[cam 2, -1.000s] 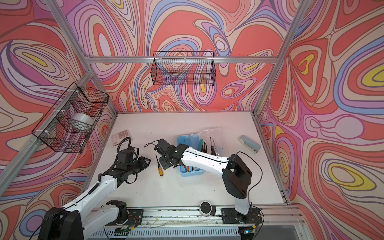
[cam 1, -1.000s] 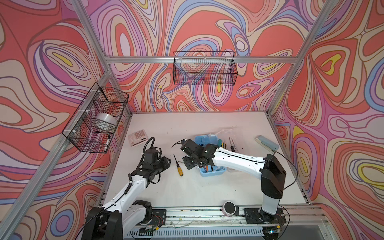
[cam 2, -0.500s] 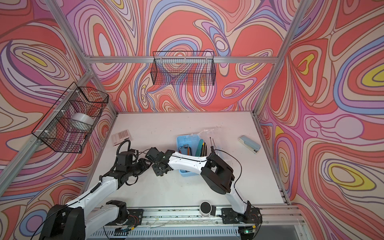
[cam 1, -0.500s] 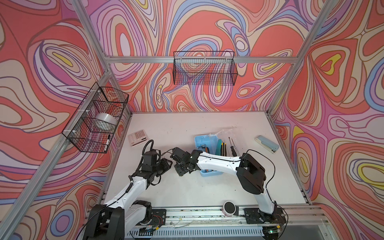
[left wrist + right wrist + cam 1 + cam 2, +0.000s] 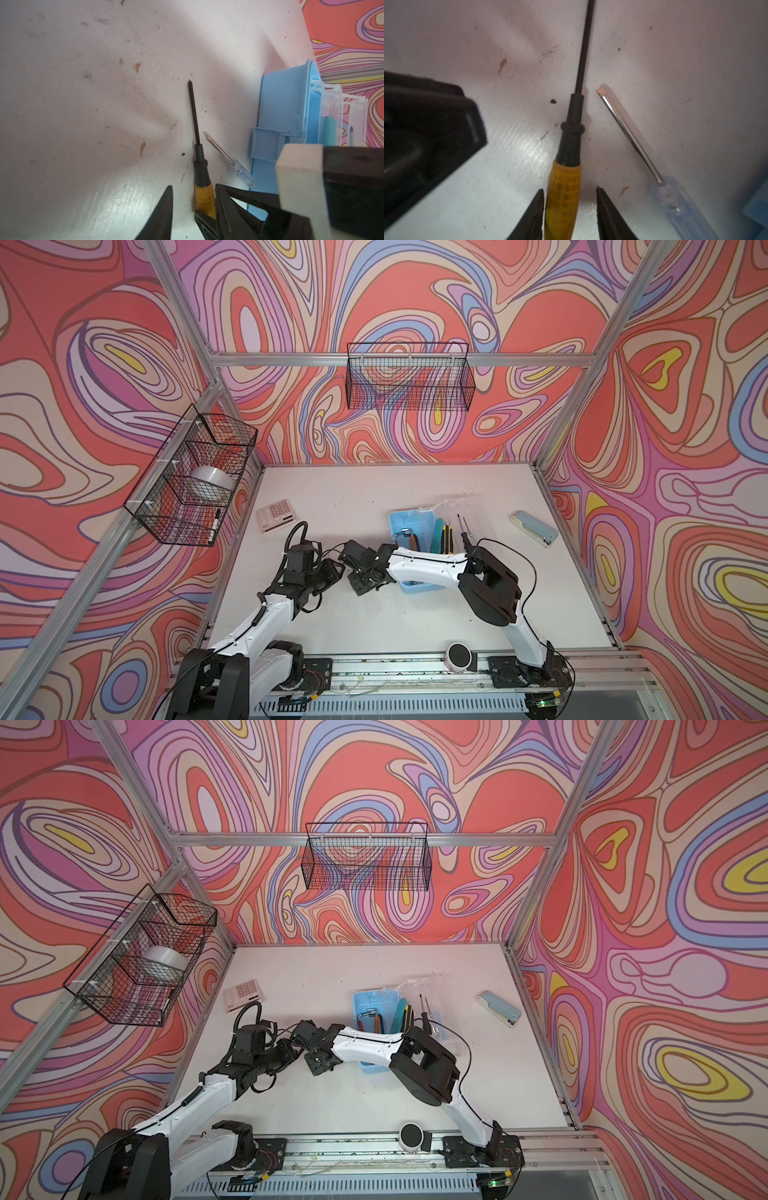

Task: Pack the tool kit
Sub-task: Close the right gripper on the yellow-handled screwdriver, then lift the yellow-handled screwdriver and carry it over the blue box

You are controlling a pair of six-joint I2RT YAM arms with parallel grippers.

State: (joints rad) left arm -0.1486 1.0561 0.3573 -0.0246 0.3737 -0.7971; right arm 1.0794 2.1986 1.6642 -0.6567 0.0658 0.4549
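The light-blue case stands open mid-table, its clear lid lying back to its right. Hex keys lie inside, and teal cutters and thin screwdrivers sit by the lid. Left of the case a yellow-handled screwdriver lies flat beside a small clear-handled one. My right gripper reaches across and stands open astride the yellow handle, one finger touching and the other apart. My left gripper is open close beside it.
A pinkish calculator lies at the back left and a grey-blue stapler at the right. Wire baskets hang on the walls. A round puck sits on the front rail. Both grippers crowd together left of the case.
My right arm swung left from over the case to the yellow screwdriver, and its jaws narrowed around the handle. My left gripper edged toward the same spot. Both now hide the screwdriver from above.
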